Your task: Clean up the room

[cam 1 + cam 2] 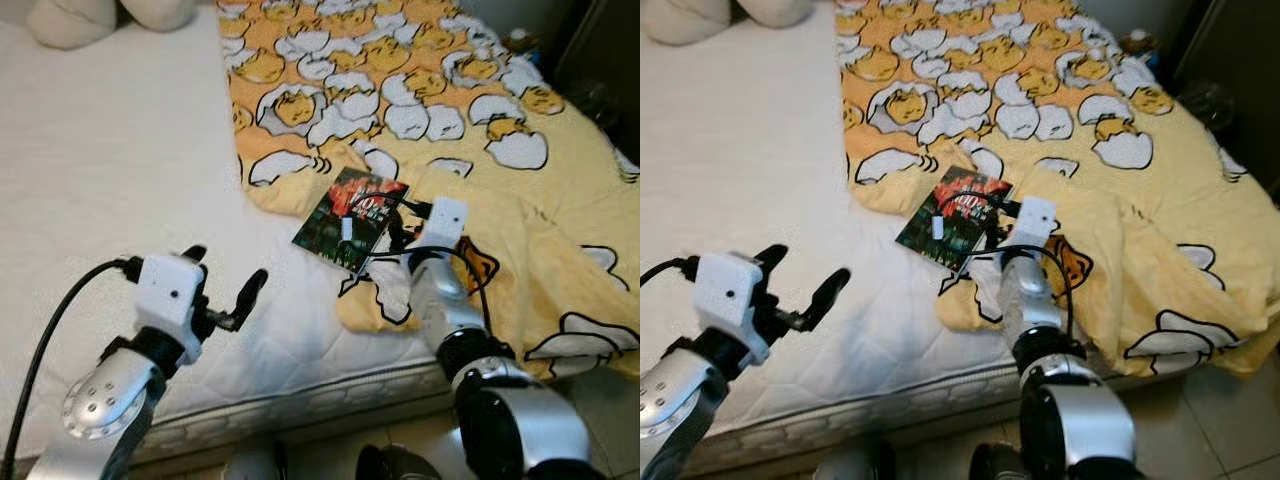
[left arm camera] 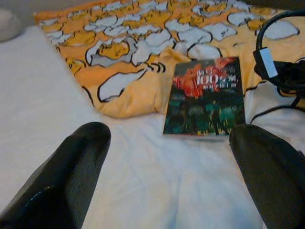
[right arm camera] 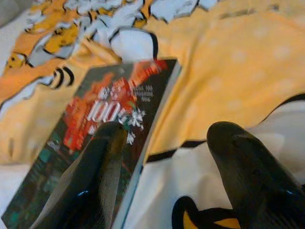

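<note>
Right wrist view: reaching for the book on the bed.
Dark glossy paperback book with red lettering [image 3: 95, 143] lies flat, half on the yellow egg-print blanket [image 1: 450, 110], half on the white quilted mattress [image 1: 100, 170]. Right gripper [image 3: 162, 162] straddles the book's near edge, fingers spread, holding nothing; next it likely must close on that edge. Left gripper [image 1: 225, 290] hovers open over the mattress beside the book, empty.
</note>
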### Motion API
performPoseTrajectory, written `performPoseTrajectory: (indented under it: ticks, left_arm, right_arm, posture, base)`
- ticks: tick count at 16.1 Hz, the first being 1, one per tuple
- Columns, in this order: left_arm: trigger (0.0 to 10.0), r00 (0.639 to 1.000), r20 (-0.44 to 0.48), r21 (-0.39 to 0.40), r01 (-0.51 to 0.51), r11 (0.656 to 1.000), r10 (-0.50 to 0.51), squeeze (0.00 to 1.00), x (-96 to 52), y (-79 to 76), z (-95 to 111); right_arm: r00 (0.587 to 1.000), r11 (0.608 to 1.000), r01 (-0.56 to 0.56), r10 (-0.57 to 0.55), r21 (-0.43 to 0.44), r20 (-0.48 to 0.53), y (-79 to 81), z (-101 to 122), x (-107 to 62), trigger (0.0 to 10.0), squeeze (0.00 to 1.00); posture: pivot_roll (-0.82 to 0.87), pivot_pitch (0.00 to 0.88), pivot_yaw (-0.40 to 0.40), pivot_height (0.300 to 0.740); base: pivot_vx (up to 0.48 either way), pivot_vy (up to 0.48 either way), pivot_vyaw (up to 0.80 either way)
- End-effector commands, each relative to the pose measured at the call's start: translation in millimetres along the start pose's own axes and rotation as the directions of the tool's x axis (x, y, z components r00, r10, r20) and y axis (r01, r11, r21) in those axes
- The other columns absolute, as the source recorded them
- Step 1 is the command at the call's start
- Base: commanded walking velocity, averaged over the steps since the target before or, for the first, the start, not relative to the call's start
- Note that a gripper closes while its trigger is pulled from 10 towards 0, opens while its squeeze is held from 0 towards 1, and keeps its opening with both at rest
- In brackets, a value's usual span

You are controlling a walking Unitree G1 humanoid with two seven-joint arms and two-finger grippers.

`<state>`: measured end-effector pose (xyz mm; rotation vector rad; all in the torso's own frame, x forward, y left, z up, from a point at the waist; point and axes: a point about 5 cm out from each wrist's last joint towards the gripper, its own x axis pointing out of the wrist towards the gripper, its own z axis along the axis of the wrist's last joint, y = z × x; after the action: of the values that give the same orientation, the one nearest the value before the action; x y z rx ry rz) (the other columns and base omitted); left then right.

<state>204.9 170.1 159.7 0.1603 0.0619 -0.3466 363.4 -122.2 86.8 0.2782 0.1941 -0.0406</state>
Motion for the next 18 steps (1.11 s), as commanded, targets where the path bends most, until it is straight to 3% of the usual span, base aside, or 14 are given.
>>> performPoseTrajectory:
  ticks: [1,4,9,15,18]
  left_arm:
    - [10.0,1.0,-0.006,0.008,0.012,1.0,-0.012,0.0,-7.1,-0.4,4]
    - [10.0,1.0,-0.019,0.005,0.01,1.0,-0.01,0.0,-11.7,-1.9,4]
    - [10.0,1.0,-0.024,-0.012,0.004,1.0,-0.004,0.0,-11.8,-5.8,5]
    - [10.0,0.999,-0.036,-0.02,0.005,1.0,-0.006,0.0,-11.6,-8.6,4]
    - [10.0,0.999,-0.042,-0.02,0.007,1.0,-0.008,0.0,-12.3,-9.0,3]
  right_arm:
    - [1.0,1.0,0.001,-0.001,0.02,-0.028,0.2,-4,0.6,10.0,0.0]
    - [0.995,0.995,-0.055,0.061,0.081,-0.082,5.9,-12,-0.1,10.0,0.0]
    - [0.972,0.978,-0.206,0.209,0.038,-0.111,34.8,-17,-1.8,10.0,0.0]
    - [0.948,0.966,-0.234,0.252,0.115,-0.193,47.7,-35,-8.7,10.0,0.0]
    - [0.94,0.961,-0.253,0.271,0.11,-0.208,55.1,-38,-10.9,10.0,0.0]
  posture:
    - [0.32,0.216,0.038,0.723]
    - [0.33,0.227,0.036,0.723]
    - [0.32,0.235,0.015,0.723]
    - [0.32,0.242,0.01,0.723]
    - [0.32,0.243,0.009,0.723]
  base:
    - [0.0,0.0,0.0]
    - [0.0,0.0,0.0]
    - [0.0,0.0,0.0]
    - [0.0,0.0,0.0]
    - [0.0,0.0,0.0]
